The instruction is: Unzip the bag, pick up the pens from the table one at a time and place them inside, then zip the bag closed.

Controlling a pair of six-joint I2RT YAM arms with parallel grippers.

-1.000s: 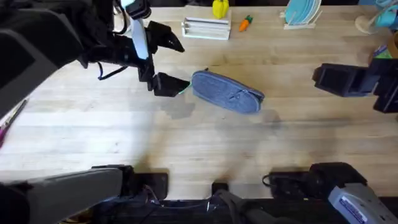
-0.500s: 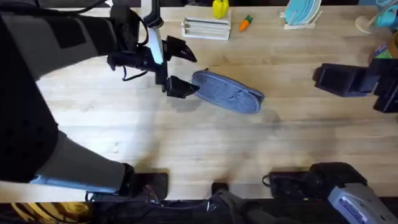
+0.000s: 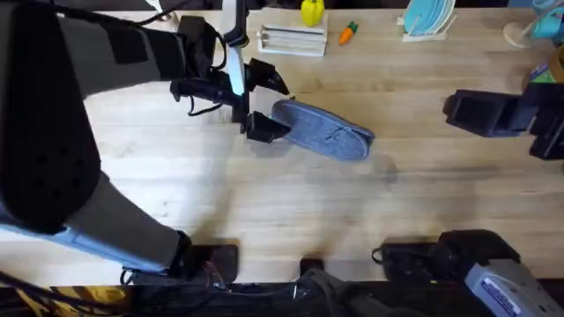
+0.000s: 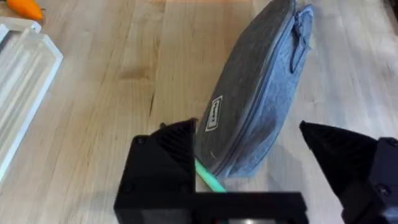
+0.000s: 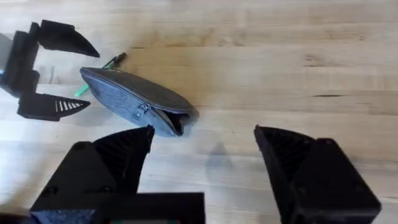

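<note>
We've got the left gripper (image 3: 267,104) spread wide at the bag's (image 3: 322,129) end, green pen (image 4: 209,177) beside one finger, right gripper (image 5: 205,146) also wide open, well off, bag partly unzipped

Nothing I can read here. My left wrist camera shows a small pale sewn tag (image 4: 213,114) on the side of the bag (image 4: 261,93), near the end closest to my left gripper (image 4: 267,171), but its printing is too small to make out.
</note>
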